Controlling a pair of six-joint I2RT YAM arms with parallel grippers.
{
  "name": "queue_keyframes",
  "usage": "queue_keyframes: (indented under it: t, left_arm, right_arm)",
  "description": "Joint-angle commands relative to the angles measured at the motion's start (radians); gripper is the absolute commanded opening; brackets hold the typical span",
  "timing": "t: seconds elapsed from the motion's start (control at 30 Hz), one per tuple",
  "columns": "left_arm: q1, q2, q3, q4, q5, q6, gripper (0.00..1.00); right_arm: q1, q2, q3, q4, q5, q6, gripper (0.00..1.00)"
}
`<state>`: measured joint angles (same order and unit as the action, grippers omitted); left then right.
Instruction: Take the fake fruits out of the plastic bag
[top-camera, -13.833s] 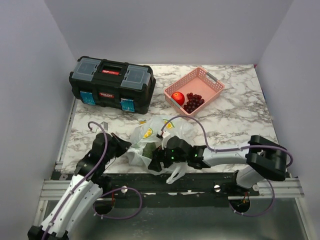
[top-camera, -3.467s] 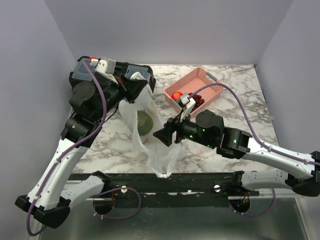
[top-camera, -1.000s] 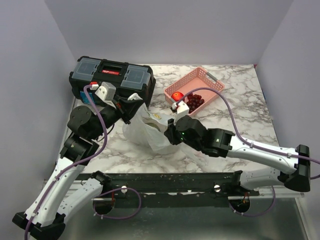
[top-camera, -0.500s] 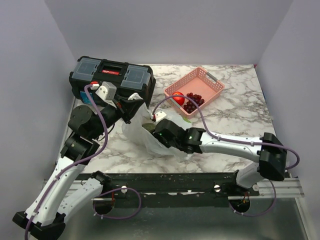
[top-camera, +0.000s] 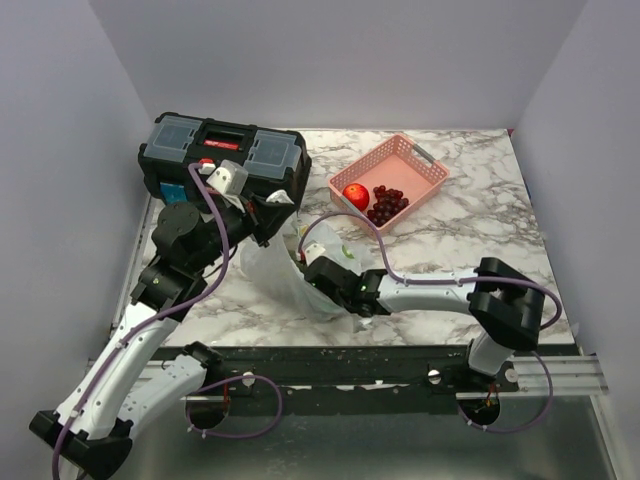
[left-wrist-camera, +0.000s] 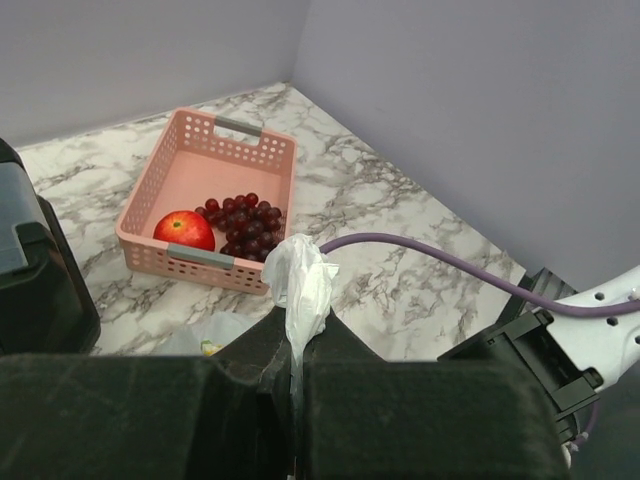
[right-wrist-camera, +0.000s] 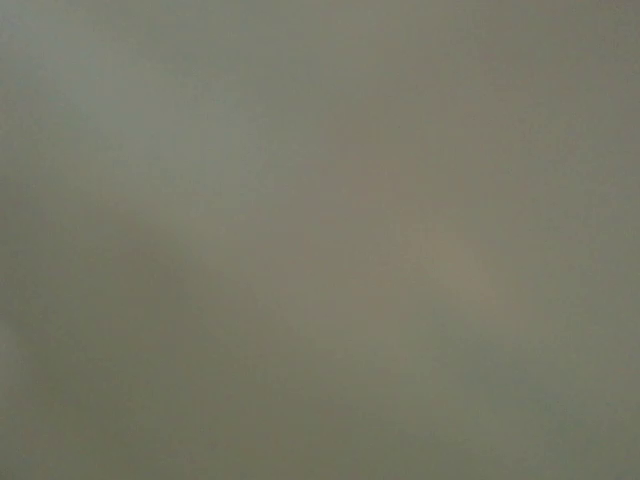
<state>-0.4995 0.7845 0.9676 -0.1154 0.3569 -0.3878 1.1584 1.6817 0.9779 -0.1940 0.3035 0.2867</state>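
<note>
The overhead view shows 2 arms. The left gripper (top-camera: 272, 205), left of centre, holds up the top of the 1 plastic bag (top-camera: 275, 272), which drapes down onto the marble table (top-camera: 470, 230). The right gripper (top-camera: 318, 270) is pushed into the bag's side at mid-frame, fingers hidden, so I cannot tell how its jaws stand. Only the left wrist view shows the grip: the jaws are clamped on a twisted tuft of white plastic (left-wrist-camera: 302, 280). The right wrist view gives nothing but a flat grey-green blur. At upper right of centre, 1 pink basket (top-camera: 415, 160) holds 1 red apple (top-camera: 355, 195) and 1 bunch of grapes (top-camera: 387, 204). 1 black toolbox (top-camera: 220, 160) sits at upper left.
</note>
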Motion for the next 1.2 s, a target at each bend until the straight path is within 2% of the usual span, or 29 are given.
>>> queue_keyframes:
  t: [0.0, 0.07, 0.23, 0.27, 0.4, 0.53, 0.7, 0.8, 1.0, 1.17]
  left_arm:
    - [-0.001, -0.007, 0.006, 0.053, 0.021, -0.01, 0.0]
    - [-0.002, -0.005, 0.007, 0.052, 0.016, -0.008, 0.0]
    - [-0.002, -0.001, 0.006, 0.051, 0.013, -0.007, 0.0]
    - [-0.002, 0.002, 0.006, 0.049, 0.01, -0.007, 0.0]
    - [-0.006, -0.006, 0.012, 0.022, -0.025, -0.007, 0.0]
    - [-0.007, -0.069, -0.03, -0.11, -0.112, -0.062, 0.0]
    - [-0.004, -0.221, -0.154, -0.361, -0.211, -0.107, 0.0]
    - [-0.005, -0.327, -0.261, -0.439, -0.246, -0.175, 0.0]
    - [-0.004, -0.482, -0.476, -0.442, -0.315, -0.368, 0.0]
    - [-0.004, -0.517, -0.516, -0.372, -0.332, -0.4, 0.0]
  right_arm:
    - [-0.001, 0.056, -0.051, 0.01, 0.033, 0.01, 0.81]
    - [-0.002, 0.074, -0.057, 0.01, 0.059, 0.019, 0.69]
    - [-0.002, 0.076, -0.036, -0.003, 0.091, 0.05, 0.32]
    - [-0.002, 0.062, -0.033, 0.002, 0.088, 0.059, 0.27]
    - [-0.001, -0.03, -0.03, 0.067, 0.027, 0.092, 0.18]
    - [-0.012, -0.106, 0.007, 0.117, -0.049, 0.163, 0.01]
    - [-0.036, -0.167, 0.044, 0.181, -0.15, 0.272, 0.01]
    - [-0.047, -0.197, 0.058, 0.232, -0.201, 0.319, 0.01]
    - [-0.07, -0.28, 0.075, 0.228, -0.229, 0.376, 0.01]
    - [-0.073, -0.378, 0.056, 0.2, -0.207, 0.378, 0.01]
